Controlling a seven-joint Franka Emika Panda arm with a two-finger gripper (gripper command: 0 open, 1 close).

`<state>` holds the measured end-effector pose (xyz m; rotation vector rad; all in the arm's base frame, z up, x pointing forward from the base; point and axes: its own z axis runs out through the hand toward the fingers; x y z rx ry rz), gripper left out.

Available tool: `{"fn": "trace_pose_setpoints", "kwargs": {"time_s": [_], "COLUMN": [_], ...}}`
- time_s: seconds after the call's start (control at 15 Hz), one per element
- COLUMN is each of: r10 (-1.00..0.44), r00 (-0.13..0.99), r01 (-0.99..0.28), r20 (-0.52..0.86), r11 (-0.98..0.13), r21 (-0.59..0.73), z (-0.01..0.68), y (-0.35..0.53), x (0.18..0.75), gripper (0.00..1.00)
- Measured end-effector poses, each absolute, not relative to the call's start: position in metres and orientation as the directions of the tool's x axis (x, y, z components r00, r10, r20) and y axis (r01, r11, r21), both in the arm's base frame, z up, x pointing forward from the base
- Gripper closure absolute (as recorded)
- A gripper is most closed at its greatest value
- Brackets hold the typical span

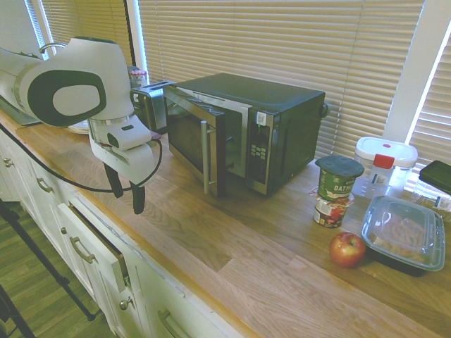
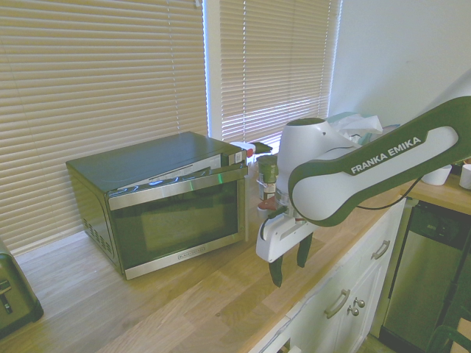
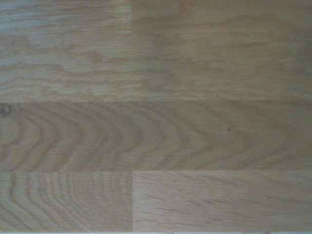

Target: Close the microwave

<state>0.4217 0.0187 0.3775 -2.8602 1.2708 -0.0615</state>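
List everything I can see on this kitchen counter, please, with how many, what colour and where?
microwave: one, black with steel trim, mid-counter, door ajar
toaster: one, silver-black, behind the microwave by the blinds
stacked cups: two, green over red-and-white, beside the microwave's button-panel side
apple: one, red, in front of the cups
lidded tray: one, black with clear lid, next to the apple
storage box: one, clear with white lid, by the window
counter: one, light wood
gripper: one, dark fingers on a white arm, open, over the counter's front edge

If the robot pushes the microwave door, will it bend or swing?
The microwave door looks like rigid glass and steel, so it probably swings shut rather than bending. The microwave looks big and heavy, so it likely stays put on the counter.
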Motion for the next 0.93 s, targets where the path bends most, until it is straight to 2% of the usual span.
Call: {"fn": "trace_pose_setpoints", "kwargs": {"time_s": [0.2,0.47,0.93], "r10": [-0.741,-0.734,-0.734], "r00": [0.670,0.676,0.671], "r01": [-0.740,-0.721,-0.707], "r20": [0.037,0.068,0.107], "r11": [-0.671,-0.678,-0.676], "r21": [-0.040,-0.141,-0.206], "z": [0.378,0.399,0.449], "y": [0.019,0.022,0.038], "x": [0.424,0.439,0.500], "gripper": [0.00,0.00,0.00]}}
